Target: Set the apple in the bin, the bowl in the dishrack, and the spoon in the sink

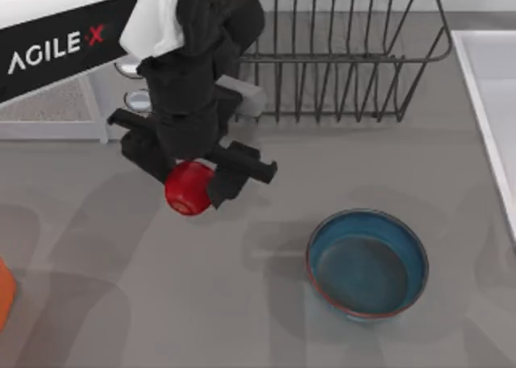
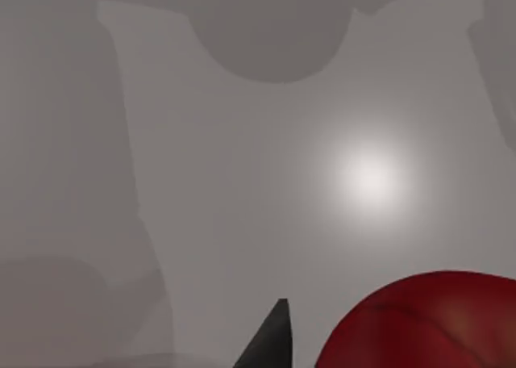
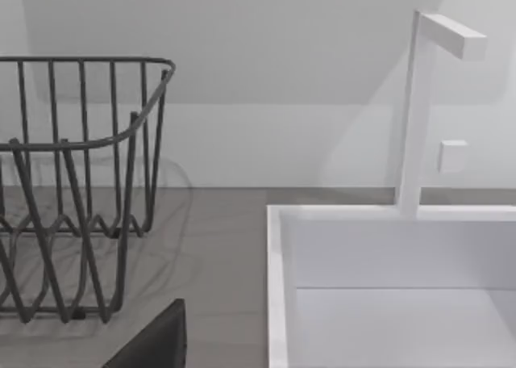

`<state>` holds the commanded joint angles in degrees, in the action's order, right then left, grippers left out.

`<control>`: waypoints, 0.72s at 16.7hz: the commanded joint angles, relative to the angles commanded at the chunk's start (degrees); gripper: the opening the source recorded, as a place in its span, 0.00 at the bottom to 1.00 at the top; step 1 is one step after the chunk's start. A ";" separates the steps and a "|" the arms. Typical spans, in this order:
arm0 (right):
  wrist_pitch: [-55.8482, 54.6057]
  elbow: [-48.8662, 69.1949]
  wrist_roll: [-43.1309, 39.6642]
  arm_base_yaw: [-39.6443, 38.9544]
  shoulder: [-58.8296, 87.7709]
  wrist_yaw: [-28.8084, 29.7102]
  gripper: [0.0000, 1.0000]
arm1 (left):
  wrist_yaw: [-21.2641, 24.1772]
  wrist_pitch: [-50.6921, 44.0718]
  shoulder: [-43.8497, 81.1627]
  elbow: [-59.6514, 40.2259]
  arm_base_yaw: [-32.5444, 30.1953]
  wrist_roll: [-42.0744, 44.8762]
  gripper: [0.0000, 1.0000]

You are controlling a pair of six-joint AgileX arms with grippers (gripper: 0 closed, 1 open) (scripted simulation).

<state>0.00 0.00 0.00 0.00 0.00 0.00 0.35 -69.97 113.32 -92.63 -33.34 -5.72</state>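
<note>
The small glossy red apple (image 1: pixel 188 192) sits between the black fingers of my left gripper (image 1: pixel 190 184), which is shut on it in front of the microwave, left of the table's middle. In the left wrist view the apple (image 2: pixel 427 324) fills a corner beside one dark fingertip (image 2: pixel 272 340), with grey table far below. The blue bowl (image 1: pixel 367 263) stands upright and empty at the front right. The dark wire dishrack (image 1: pixel 347 57) is at the back, with the white sink (image 1: pixel 493 102) at the right edge. The spoon is out of view. A dark finger (image 3: pixel 153 344) of my right gripper points toward the dishrack (image 3: pixel 72 182) and sink (image 3: pixel 278 287).
A white microwave with round knobs (image 1: pixel 133 100) stands at the back left, partly under my left arm. An orange object (image 1: pixel 4 291), cut off, sits at the left edge. A white faucet (image 3: pixel 419 102) rises behind the sink. Bare grey table lies between apple and bowl.
</note>
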 joint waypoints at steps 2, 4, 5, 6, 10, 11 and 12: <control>0.00 0.00 0.00 0.00 0.00 0.00 1.00 | -2.24 -1.11 -2.78 2.81 2.89 0.46 0.00; 0.00 0.00 0.00 0.00 0.00 0.00 1.00 | -6.17 -2.42 -7.53 6.38 7.70 1.11 0.00; 0.00 0.00 0.00 0.00 0.00 0.00 1.00 | -8.35 -3.30 -10.08 8.61 10.60 1.53 0.00; 0.00 0.00 0.00 0.00 0.00 0.00 1.00 | -10.53 -4.32 -12.68 11.07 13.56 2.03 0.00; 0.00 0.00 0.00 0.00 0.00 0.00 1.00 | -19.80 -7.45 -23.94 19.97 26.73 3.72 0.00; 0.00 0.00 0.00 0.00 0.00 0.00 1.00 | -21.73 -8.04 -26.08 21.81 29.12 4.01 0.00; 0.00 0.00 0.00 0.00 0.00 0.00 1.00 | -23.33 -8.58 -27.67 23.35 30.93 4.27 0.00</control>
<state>0.00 0.00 0.00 0.00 0.00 0.00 -22.98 -78.56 85.65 -69.28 -2.41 -1.45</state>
